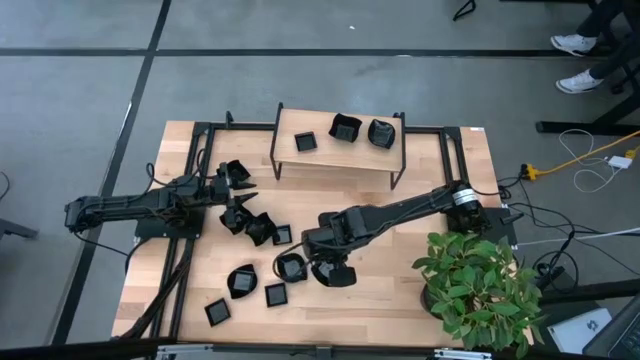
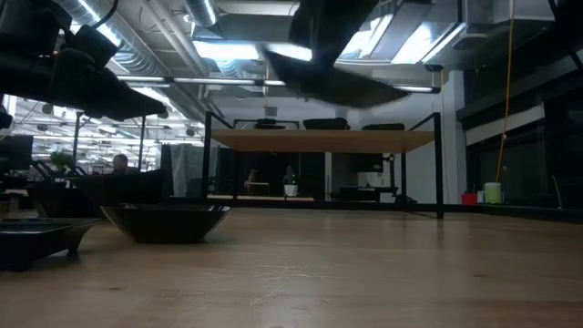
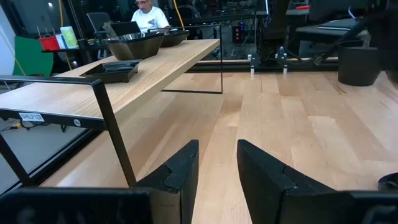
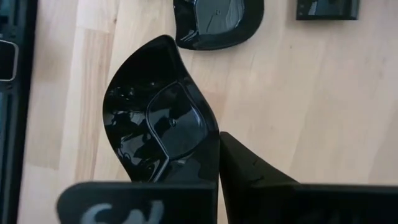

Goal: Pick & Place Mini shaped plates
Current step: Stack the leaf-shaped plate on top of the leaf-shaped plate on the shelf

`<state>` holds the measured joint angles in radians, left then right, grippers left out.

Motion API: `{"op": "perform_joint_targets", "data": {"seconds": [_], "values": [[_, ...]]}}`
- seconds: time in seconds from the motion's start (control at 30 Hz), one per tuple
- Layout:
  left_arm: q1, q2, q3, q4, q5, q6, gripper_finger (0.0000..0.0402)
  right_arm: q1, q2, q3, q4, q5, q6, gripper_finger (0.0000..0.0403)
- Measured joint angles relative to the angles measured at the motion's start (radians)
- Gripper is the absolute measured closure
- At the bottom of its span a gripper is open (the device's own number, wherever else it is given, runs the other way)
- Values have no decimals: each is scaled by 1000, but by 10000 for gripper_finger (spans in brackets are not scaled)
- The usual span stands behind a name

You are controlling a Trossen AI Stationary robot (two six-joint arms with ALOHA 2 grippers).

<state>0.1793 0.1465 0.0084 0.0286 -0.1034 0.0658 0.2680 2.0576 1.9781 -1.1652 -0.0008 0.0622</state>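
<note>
Plate (image 4: 158,127) is pinched by the right gripper (image 4: 217,149), lifted mid-table; next, carry it to the shelf (image 1: 340,155). Left gripper (image 3: 217,165) waits released.

Grey floor (image 1: 80,110), ceiling lights (image 2: 219,50) (bright)

the desk (image 1: 400,270) is pale, smooth wood with visible grain. the mini plates (image 4: 158,124) are glossy black, mirror-like. the shelf (image 3: 149,71) has a wooden top on thin matt metal legs.
</note>
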Motion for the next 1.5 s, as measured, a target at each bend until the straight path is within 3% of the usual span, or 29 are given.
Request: {"op": "perform_joint_targets", "data": {"seconds": [0.57, 0.9, 1.17, 1.5], "values": [[0, 0, 0, 0, 0, 0, 297, -47, -184, -1, -77, 9, -97, 401], [0, 0, 0, 0, 0, 0, 297, -102, -260, -1, -179, 127, -65, 401], [0, 0, 0, 0, 0, 0, 297, -197, -279, 11, -277, 132, -97, 400], [0, 0, 0, 0, 0, 0, 297, -372, -279, 152, -332, 140, -45, 400]]}}
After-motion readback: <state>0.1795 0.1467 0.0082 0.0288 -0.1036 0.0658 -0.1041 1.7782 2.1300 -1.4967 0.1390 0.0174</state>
